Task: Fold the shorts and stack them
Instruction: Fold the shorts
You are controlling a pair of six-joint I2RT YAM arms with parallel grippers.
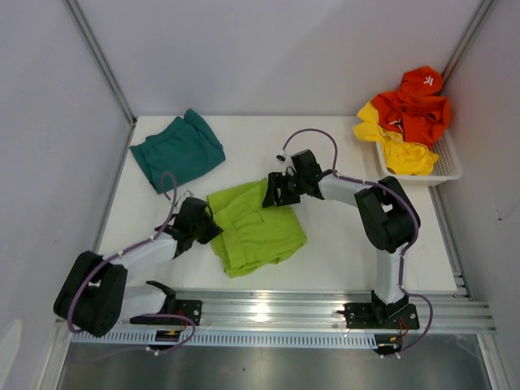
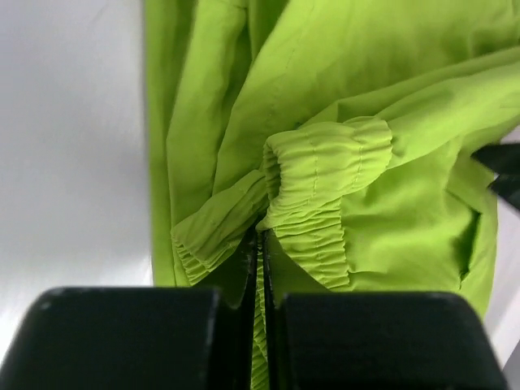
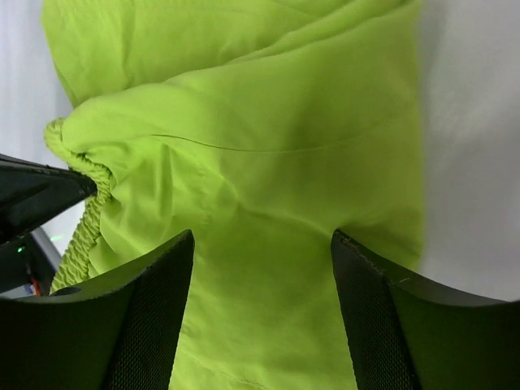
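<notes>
Overhead, the lime green shorts (image 1: 256, 227) lie roughly folded near the middle of the table (image 1: 349, 252), somewhat toward its near edge. The left gripper (image 1: 205, 224) meets the left side of this garment. In the left wrist view its fingers (image 2: 122, 341) are pressed together, with a thin fold of green cloth pinched between them just below the gathered elastic band. The right gripper (image 1: 275, 190) sits at the far side of the same garment. In the right wrist view its fingers (image 3: 138, 325) stand spread apart, with smooth green cloth lying between and beneath them. A stretch of the gathered band shows at the left of that view. The teal shorts (image 1: 177, 150) lie in a loose folded bundle at the far left corner of the table, well apart from both grippers. A white basket (image 1: 452, 171) stands at the far right corner, holding orange garments (image 1: 418, 106) and yellow garments (image 1: 398, 146) heaped above its rim. A metal rail (image 1: 268, 313) runs along the near edge.
</notes>
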